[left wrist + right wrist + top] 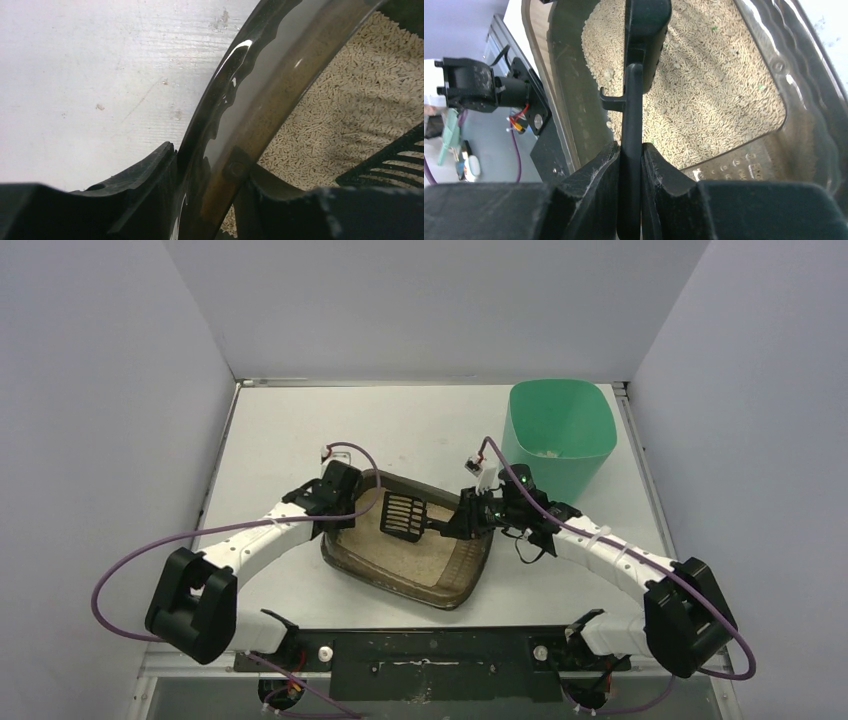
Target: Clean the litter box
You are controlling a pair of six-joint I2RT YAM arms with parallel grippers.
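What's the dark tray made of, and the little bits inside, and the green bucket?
The litter box looks like smooth dark plastic, slightly see-through: light glints off its wavy rim. The litter looks like tiny dull beige pellets, maybe pressed wood or plant fibre; hard to tell. The green bin looks like matte plastic, one even colour, rounded corners.

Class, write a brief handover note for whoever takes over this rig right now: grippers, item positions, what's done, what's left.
Left gripper: clamped on the litter box rim, far left side.
Right gripper: shut on the scoop handle, scoop head over the litter.
Green bin: far right, some pale bits inside.
Done: box steadied, scoop in hand.
Left: sift out waste, tip it into the bin.
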